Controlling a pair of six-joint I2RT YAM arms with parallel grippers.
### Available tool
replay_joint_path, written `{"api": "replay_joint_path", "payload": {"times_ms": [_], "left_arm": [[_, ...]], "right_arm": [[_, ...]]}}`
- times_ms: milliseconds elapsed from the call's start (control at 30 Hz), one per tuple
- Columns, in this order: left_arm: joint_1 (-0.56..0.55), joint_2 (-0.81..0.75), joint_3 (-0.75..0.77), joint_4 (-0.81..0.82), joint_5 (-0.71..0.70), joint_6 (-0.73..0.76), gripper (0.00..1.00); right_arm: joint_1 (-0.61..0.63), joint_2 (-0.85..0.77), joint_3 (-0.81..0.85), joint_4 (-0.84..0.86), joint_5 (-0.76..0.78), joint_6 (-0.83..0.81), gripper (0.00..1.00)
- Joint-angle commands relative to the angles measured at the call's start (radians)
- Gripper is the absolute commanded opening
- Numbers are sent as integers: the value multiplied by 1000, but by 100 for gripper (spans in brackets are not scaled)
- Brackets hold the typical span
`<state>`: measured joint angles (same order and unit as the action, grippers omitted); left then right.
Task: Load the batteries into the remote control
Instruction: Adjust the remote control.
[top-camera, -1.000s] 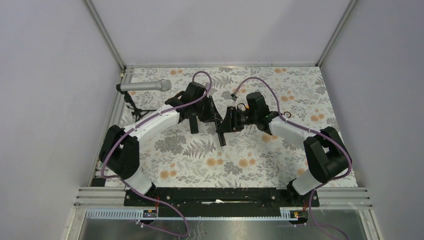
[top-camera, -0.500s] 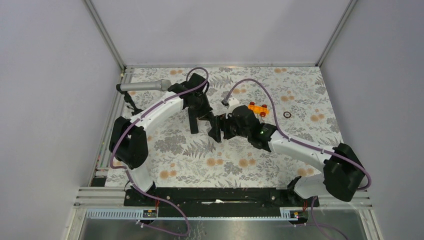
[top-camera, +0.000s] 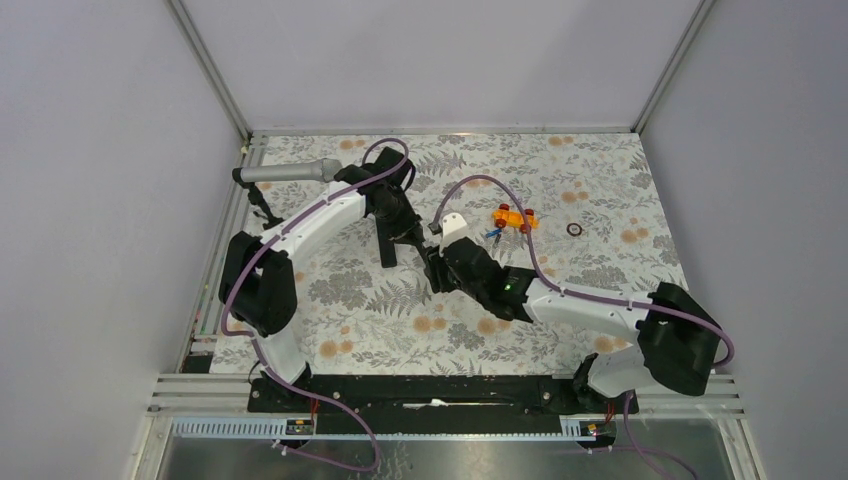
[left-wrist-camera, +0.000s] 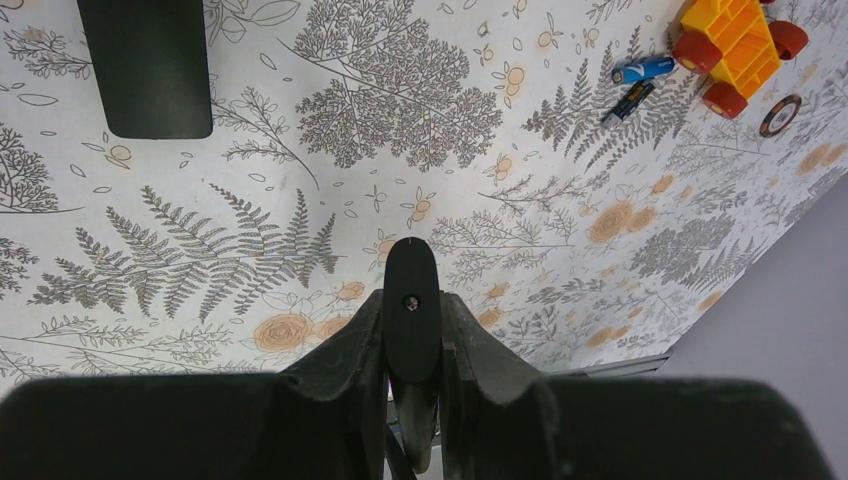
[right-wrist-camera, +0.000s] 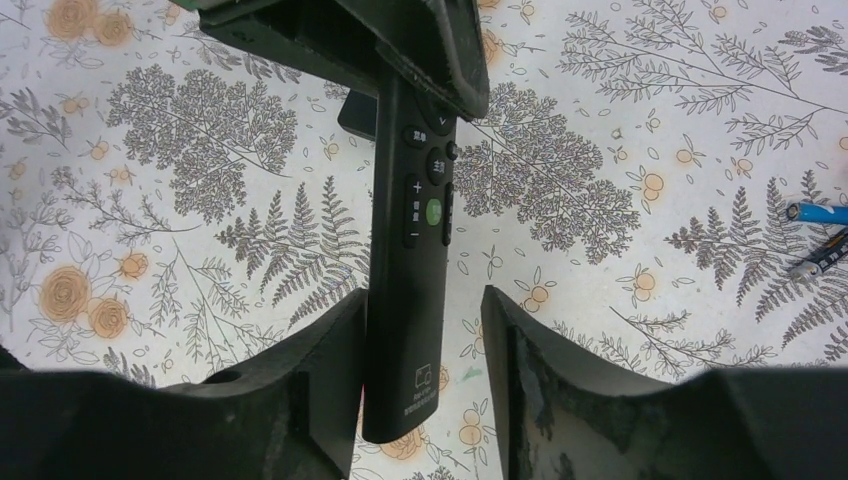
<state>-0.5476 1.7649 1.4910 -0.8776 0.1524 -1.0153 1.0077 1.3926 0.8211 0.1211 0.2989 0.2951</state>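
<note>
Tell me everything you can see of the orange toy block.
The orange toy block looks like moulded plastic: a ribbed body with round red knobs on its sides, three showing in the left wrist view, whose top edge cuts it off. It lies on the floral table cover, nothing gripping it. A blue battery and a dark ring lie close beside it.

A: How's the table (top-camera: 607, 248) laid out?
B: At the far left edge, the microphone (top-camera: 290, 172). Left of centre, the remote control (top-camera: 388, 246) lies flat. Just right of it the buttoned remote (right-wrist-camera: 410, 250) is off the surface, upper end in the left gripper (left-wrist-camera: 412, 335), lower end between the right gripper (right-wrist-camera: 420, 340) fingers
A: Right half?
B: There's the toy block (top-camera: 513, 217), with the batteries (left-wrist-camera: 640, 72) just beside it, near-left, and the ring (top-camera: 574, 228) to its right, apart
</note>
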Motion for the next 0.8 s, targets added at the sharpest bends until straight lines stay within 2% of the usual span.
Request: {"api": "replay_joint_path", "payload": {"times_ms": [0, 67, 233, 400, 467, 533, 600, 700, 767], "left_arm": [[10, -4, 47, -10, -20, -37, 0], [14, -4, 45, -10, -10, -46, 0], [22, -16, 35, -10, -2, -61, 0], [29, -25, 38, -10, 7, -69, 6], [31, -25, 36, -8, 13, -73, 6], [34, -20, 36, -10, 26, -76, 6], [36, -15, 33, -9, 32, -81, 3], [41, -12, 27, -8, 31, -83, 0], [46, -12, 22, -8, 29, -83, 0]], "right_arm": [[21, 39, 21, 49, 81, -26, 47], [30, 65, 37, 35, 103, -32, 37], [50, 96, 62, 28, 131, -56, 28], [59, 120, 85, 27, 183, -66, 14], [64, 132, 91, 31, 209, -83, 18], [76, 147, 89, 47, 244, -113, 36], [87, 160, 87, 60, 262, -140, 46], [93, 181, 89, 60, 265, -152, 46], [95, 185, 88, 58, 277, -151, 40]]}}
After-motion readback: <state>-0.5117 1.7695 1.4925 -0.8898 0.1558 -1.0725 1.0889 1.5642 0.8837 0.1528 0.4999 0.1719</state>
